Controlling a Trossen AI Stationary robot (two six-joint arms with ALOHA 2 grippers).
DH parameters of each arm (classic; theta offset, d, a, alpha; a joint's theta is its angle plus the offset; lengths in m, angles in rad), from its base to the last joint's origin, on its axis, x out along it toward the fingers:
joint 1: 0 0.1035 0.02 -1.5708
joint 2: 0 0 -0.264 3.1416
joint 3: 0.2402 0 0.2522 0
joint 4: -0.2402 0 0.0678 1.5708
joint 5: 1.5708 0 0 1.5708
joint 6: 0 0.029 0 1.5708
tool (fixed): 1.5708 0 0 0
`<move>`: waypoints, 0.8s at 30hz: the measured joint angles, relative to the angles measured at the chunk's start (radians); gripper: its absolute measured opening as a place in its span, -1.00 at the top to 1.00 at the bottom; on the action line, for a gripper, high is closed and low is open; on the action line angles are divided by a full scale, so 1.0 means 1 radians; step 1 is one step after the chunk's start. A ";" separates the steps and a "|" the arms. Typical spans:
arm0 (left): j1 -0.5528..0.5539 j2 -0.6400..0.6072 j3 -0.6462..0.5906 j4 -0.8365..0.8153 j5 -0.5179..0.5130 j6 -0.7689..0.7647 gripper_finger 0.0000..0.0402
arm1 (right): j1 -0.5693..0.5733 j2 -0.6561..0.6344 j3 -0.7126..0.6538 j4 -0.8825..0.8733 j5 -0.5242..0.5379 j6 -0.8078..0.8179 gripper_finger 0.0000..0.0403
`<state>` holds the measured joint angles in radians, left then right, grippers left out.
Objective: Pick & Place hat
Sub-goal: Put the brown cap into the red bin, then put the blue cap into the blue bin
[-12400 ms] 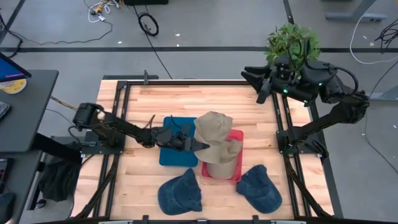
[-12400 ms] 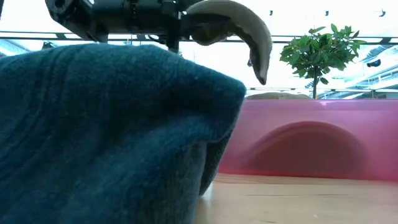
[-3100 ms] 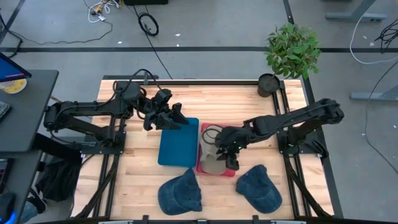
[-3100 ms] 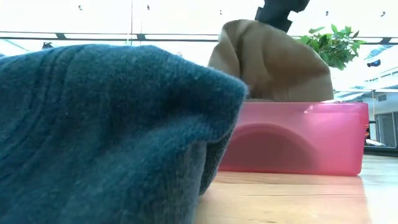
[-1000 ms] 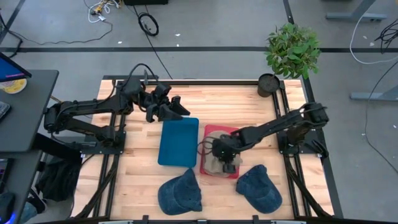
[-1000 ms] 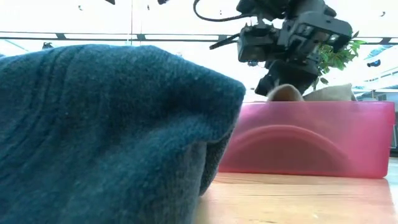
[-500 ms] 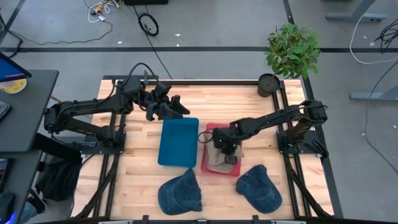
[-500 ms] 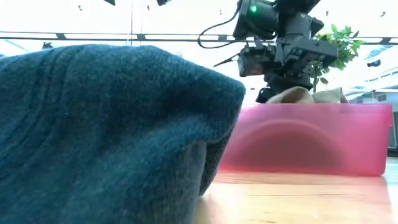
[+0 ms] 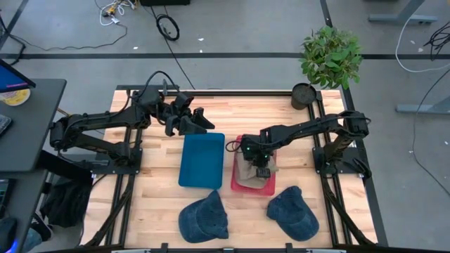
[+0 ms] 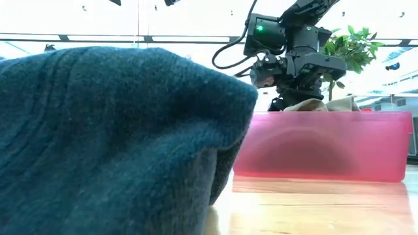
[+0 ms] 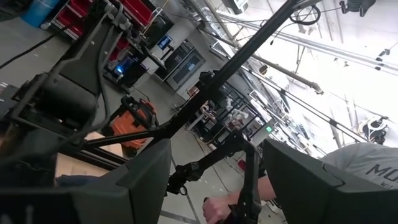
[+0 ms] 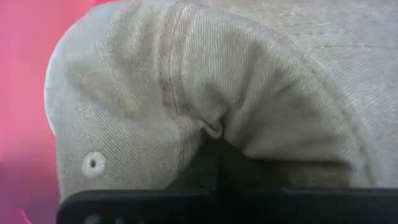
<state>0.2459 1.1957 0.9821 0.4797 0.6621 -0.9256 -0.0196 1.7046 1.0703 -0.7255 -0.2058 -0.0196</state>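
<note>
The tan hat is lying bunched inside the pink bin at mid-bench. The right gripper is pressing into it, fingers closed and pinching a fold of its fabric, as the right wrist view shows. Judged step: placing the hat into the bin. The next move likely calls for opening the fingers and lifting clear. The left gripper is waiting above the blue tray, fingers apart and empty. Two blue hats are lying near the front edge.
</note>
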 joint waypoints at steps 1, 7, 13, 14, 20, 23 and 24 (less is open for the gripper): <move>0.000 0.000 0.000 0.000 0.000 -0.005 -0.29 | -0.007 0.000 0.002 -0.001 0.000 0.002 1.00; 0.000 0.000 0.000 -0.001 0.000 0.002 -0.29 | -0.025 -0.051 0.048 -0.036 0.030 0.075 0.98; 0.000 0.000 0.000 -0.007 0.007 0.006 -0.29 | -0.007 -0.215 0.060 0.007 0.046 0.287 0.94; 0.000 0.000 0.000 -0.007 0.011 0.010 -0.29 | -0.001 -0.246 0.060 0.006 0.058 0.332 0.94; -0.022 0.000 0.000 -0.003 0.056 0.052 -0.29 | 0.024 -0.407 0.060 -0.066 -0.011 0.660 0.89; -0.036 0.000 0.000 -0.005 0.094 0.056 -0.29 | 0.062 -0.468 0.061 -0.128 -0.015 0.737 0.77; -0.041 0.000 0.000 -0.007 0.097 0.057 -0.29 | 0.077 -0.480 0.061 -0.157 -0.016 0.760 0.72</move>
<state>0.2049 1.1957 0.9821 0.4727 0.7587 -0.8691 0.0573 1.2244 1.1313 -0.8830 -0.2222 0.7409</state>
